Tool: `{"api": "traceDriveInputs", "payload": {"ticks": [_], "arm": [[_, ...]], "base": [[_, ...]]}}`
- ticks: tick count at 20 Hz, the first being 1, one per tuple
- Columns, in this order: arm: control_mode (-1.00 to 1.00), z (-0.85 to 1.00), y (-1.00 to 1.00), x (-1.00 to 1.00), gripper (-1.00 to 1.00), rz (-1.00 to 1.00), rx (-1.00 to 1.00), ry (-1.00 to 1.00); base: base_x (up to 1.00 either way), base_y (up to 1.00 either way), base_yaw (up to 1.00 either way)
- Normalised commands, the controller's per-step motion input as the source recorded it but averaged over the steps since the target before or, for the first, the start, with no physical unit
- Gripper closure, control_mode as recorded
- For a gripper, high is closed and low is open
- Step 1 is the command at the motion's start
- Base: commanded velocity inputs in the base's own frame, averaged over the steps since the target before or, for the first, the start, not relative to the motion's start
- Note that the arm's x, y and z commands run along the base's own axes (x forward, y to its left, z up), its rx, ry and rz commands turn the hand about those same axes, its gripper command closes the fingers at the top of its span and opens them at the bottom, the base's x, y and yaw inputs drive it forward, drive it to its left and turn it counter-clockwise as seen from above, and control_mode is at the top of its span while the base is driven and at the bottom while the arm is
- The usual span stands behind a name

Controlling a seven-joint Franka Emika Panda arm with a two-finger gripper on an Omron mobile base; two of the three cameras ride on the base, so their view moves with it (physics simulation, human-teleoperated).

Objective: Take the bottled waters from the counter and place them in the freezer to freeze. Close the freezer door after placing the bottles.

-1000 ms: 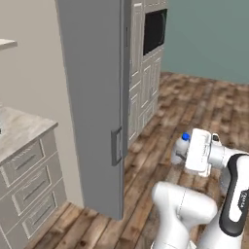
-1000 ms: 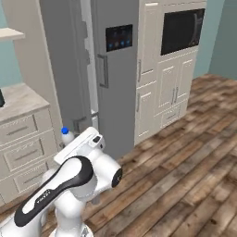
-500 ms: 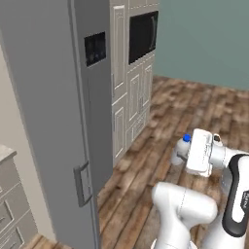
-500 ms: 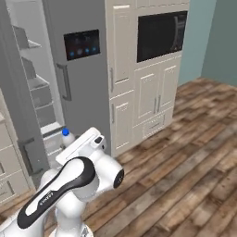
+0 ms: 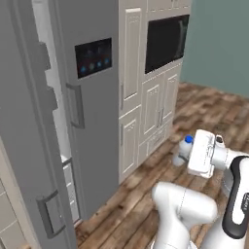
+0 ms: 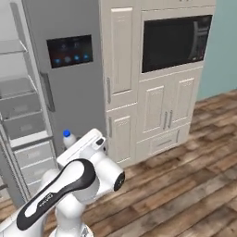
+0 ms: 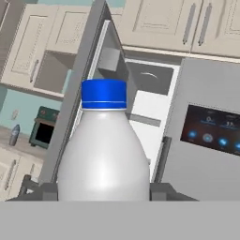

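1. Left base view: the gripper (image 5: 187, 154) carries the whitish bottle (image 5: 183, 150) upright above the wood floor, right of the freezer door (image 5: 29, 146).
2. Right base view: freezer (image 6: 23, 120) shelves lie left; swing that way, bottle level.
3. Hand view: jaws clamp the bottle's sides; second bottle (image 7: 14, 135) stands at the bench's far-left edge.

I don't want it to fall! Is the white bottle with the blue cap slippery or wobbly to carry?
The white bottle looks smooth and glossy, so it may be a bit slippery. The gripper pinches it low, on its wide body, so it probably stays upright. It is tall with a narrow neck, so set down carelessly on a freezer shelf, it could tip.
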Motion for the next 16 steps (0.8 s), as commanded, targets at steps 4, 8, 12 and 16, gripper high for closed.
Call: {"api": "traceDriveInputs", "payload": {"ticks": [4,8,12,16], "arm": [[1.0,0.0,0.0,0.0,1.0,0.0,0.0,0.0],[1.0,0.0,0.0,0.0,1.0,0.0,0.0,0.0],[1.0,0.0,0.0,0.0,1.0,0.0,0.0,0.0],[1.0,0.0,0.0,0.0,1.0,0.0,0.0,0.0]], "base": [[0.49,-0.33,0.68],[0.52,-0.34,0.66],[0.54,-0.32,0.6],[0.65,-0.01,0.49]]}}
